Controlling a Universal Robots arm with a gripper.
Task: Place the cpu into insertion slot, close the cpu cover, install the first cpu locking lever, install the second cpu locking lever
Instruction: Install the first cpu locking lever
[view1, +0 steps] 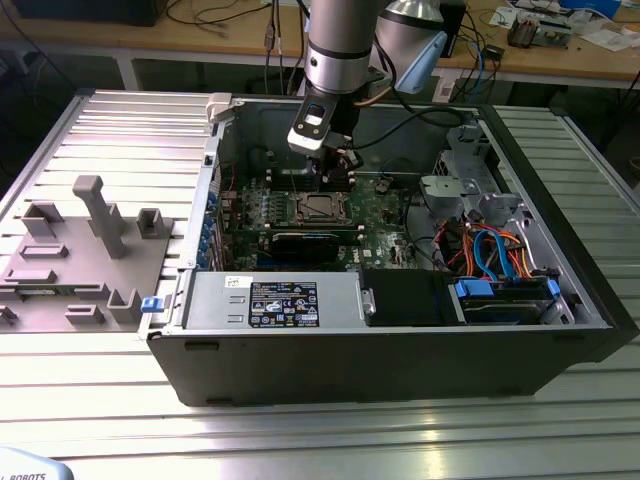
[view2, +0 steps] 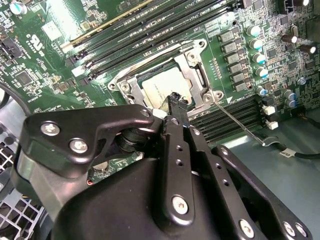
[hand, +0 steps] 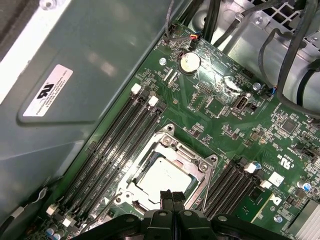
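Observation:
The cpu (hand: 162, 176), a dull silver square, lies in the insertion slot (view1: 318, 207) on the green board. The silvery cpu cover (hand: 198, 163) lies flat around it, framing its top. In the second wrist view the cpu (view2: 161, 84) and cpu cover (view2: 194, 64) show the same way. A thin metal locking lever (view2: 241, 123) runs out from the socket's corner over the memory slots. My gripper (hand: 171, 196) hovers just above the near edge of the socket, fingertips pressed together with nothing between them. The gripper (view2: 176, 98) tip sits over the cpu's edge; the gripper (view1: 335, 170) hangs above the socket inside the case.
Long black memory slots (hand: 117, 145) flank the socket on both sides. The case wall (view1: 214, 170) stands close on the exterior view's left. A power supply (view1: 275, 300) and a drive bay with blue cables (view1: 500, 285) fill the front. A grey fixture tray (view1: 70, 260) sits outside.

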